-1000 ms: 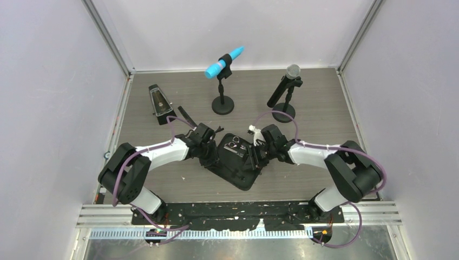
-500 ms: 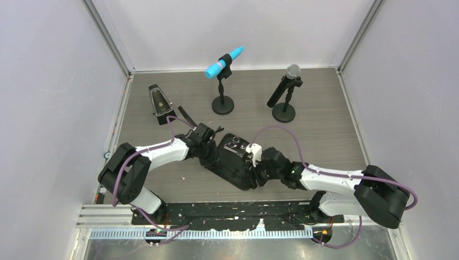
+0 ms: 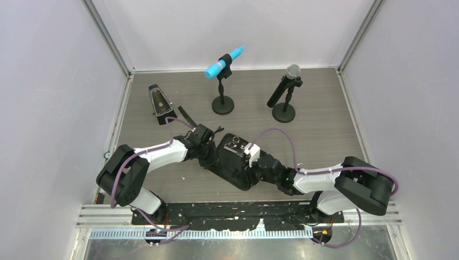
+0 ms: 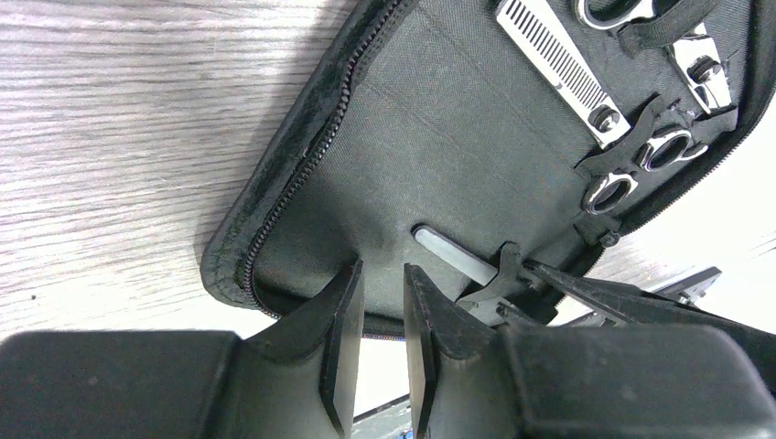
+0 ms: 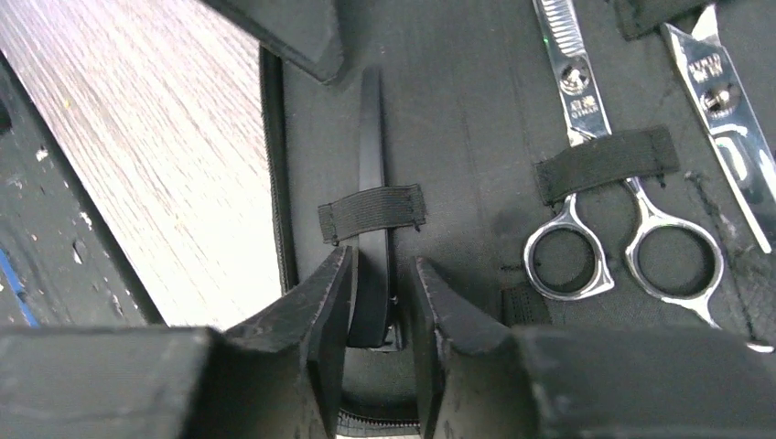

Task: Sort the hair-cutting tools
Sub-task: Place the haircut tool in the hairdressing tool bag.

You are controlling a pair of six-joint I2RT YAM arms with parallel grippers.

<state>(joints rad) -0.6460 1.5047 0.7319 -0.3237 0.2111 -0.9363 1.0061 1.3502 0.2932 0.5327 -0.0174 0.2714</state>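
An open black fabric zip case (image 5: 458,110) lies on a grey wood-grain table (image 3: 325,130). Inside it, small silver scissors with ring handles (image 5: 578,110) are strapped under a black elastic band (image 5: 604,160). A second silver pair (image 5: 718,91) lies just beside them. A long, flat black tool (image 5: 371,137) is tucked beneath a second elastic loop (image 5: 371,212) near the case's edge. The right gripper (image 5: 382,261) straddles the tool's near end, jaws drawn in close on either side; whether they press it cannot be told. The left gripper (image 4: 382,270) has its tips at the case's zip rim, jaws a narrow slit apart. Whether they nip the fabric cannot be told.
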